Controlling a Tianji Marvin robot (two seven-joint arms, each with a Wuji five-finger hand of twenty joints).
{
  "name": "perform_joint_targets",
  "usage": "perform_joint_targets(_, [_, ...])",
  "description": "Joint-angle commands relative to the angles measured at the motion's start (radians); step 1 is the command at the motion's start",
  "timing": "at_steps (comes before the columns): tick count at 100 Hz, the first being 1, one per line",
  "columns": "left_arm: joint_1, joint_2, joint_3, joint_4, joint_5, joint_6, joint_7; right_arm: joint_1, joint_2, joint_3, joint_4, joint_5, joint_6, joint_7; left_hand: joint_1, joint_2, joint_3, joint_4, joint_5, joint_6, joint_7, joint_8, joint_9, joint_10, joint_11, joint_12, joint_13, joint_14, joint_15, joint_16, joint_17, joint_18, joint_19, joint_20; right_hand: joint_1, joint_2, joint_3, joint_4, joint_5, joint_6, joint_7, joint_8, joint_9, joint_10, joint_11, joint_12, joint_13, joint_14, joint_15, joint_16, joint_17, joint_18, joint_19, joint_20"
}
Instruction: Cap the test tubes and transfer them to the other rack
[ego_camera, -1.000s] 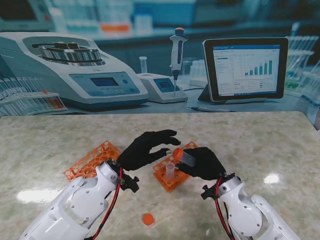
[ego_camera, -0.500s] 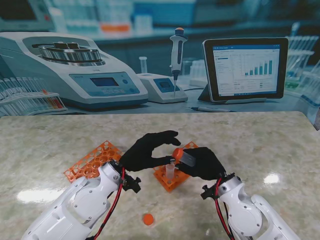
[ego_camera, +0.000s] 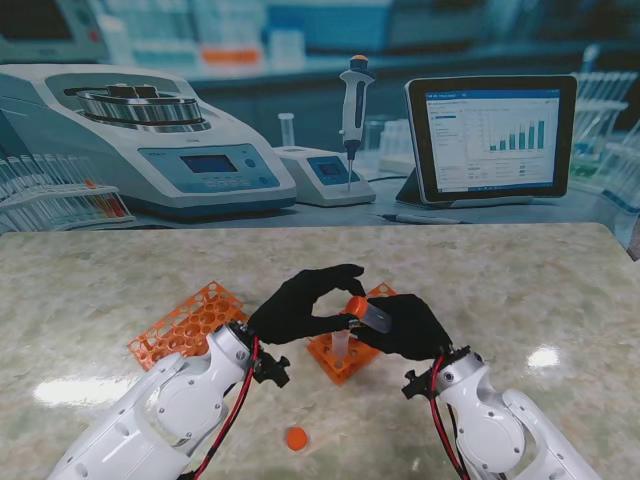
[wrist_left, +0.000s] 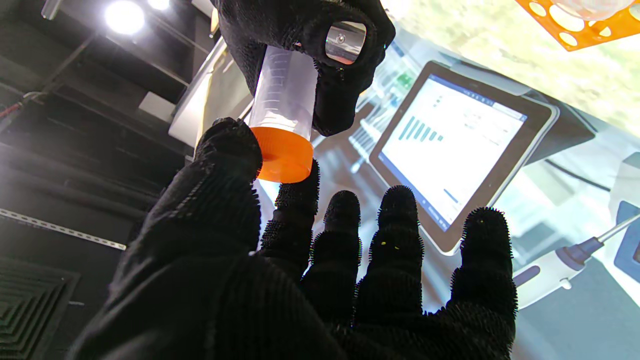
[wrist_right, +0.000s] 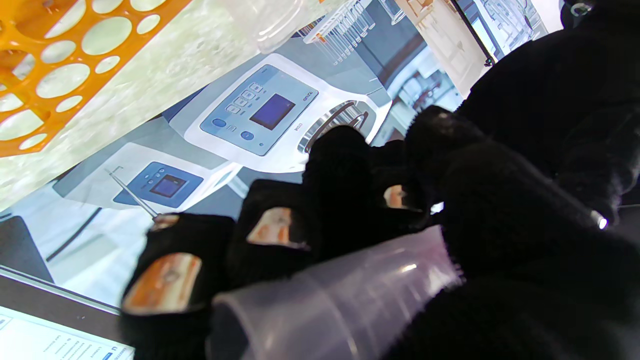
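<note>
My right hand (ego_camera: 402, 326) is shut on a clear test tube (ego_camera: 376, 317), held tilted above the nearer orange rack (ego_camera: 325, 357). An orange cap (ego_camera: 355, 305) sits on the tube's mouth. My left hand (ego_camera: 303, 305) has that cap between its open thumb and forefinger, its other fingers spread. The left wrist view shows the cap (wrist_left: 282, 156) on the tube (wrist_left: 283, 92) between my thumb and fingers, with the right hand (wrist_left: 300, 35) behind. The tube (wrist_right: 340, 295) lies across my right palm. An uncapped tube (ego_camera: 340, 343) stands in the nearer rack.
A second orange rack (ego_camera: 185, 322) lies to the left. A loose orange cap (ego_camera: 296, 437) rests on the table near me. A centrifuge (ego_camera: 150, 140), a pipette on its stand (ego_camera: 354, 110) and a tablet (ego_camera: 490, 135) line the far side.
My left hand has moved right to the tube, and its thumb and forefinger are still open around the orange cap. The right hand has held the tube still.
</note>
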Motion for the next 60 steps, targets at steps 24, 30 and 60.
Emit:
perform_joint_targets(24, [-0.002, -0.003, 0.007, 0.0, -0.009, 0.003, -0.012, -0.006, -0.004, -0.003, -0.005, 0.001, 0.001, 0.002, 0.268, 0.118, -0.053, 0.04, 0.03, -0.063, 0.276, 0.016, 0.02, 0.004, 0.005, 0.02, 0.024, -0.014, 0.017, 0.016, 0.002, -0.002, 0.01, -0.03, 0.04, 0.017, 0.003, -0.001, 0.029, -0.063, 0.042, 0.028, 0.013, 0.061, 0.004, -0.004, 0.053, -0.151, 0.117, 0.034, 0.034, -0.048, 0.11, 0.004])
perform_joint_targets(30, [-0.001, -0.002, 0.005, 0.0, -0.007, 0.002, -0.012, -0.006, -0.004, -0.003, -0.005, 0.001, 0.001, 0.002, 0.285, 0.116, -0.053, 0.041, 0.043, -0.062, 0.268, -0.007, 0.022, 0.003, 0.005, 0.019, 0.026, -0.013, 0.018, 0.016, 0.002, -0.001, 0.012, -0.03, 0.04, 0.017, 0.003, -0.001, 0.029, -0.063, 0.042, 0.028, 0.013, 0.059, 0.004, -0.004, 0.053, -0.151, 0.117, 0.034, 0.034, -0.048, 0.11, 0.004])
perform_joint_targets(60, [-0.003, -0.001, 0.0, 0.007, 0.017, -0.017, -0.005, -0.004, -0.004, -0.004, -0.004, 0.002, 0.001, 0.002, 0.332, 0.002, 0.158, -0.001, 0.134, -0.101, 0.091, -0.121, 0.023, 0.004, -0.005, 0.005, 0.031, -0.015, 0.014, 0.009, -0.001, 0.0, 0.012, -0.034, 0.039, 0.018, 0.003, -0.001, 0.029, -0.063, 0.042, 0.028, 0.013, 0.06, 0.004, -0.004, 0.053, -0.151, 0.118, 0.034, 0.034, -0.048, 0.109, 0.004])
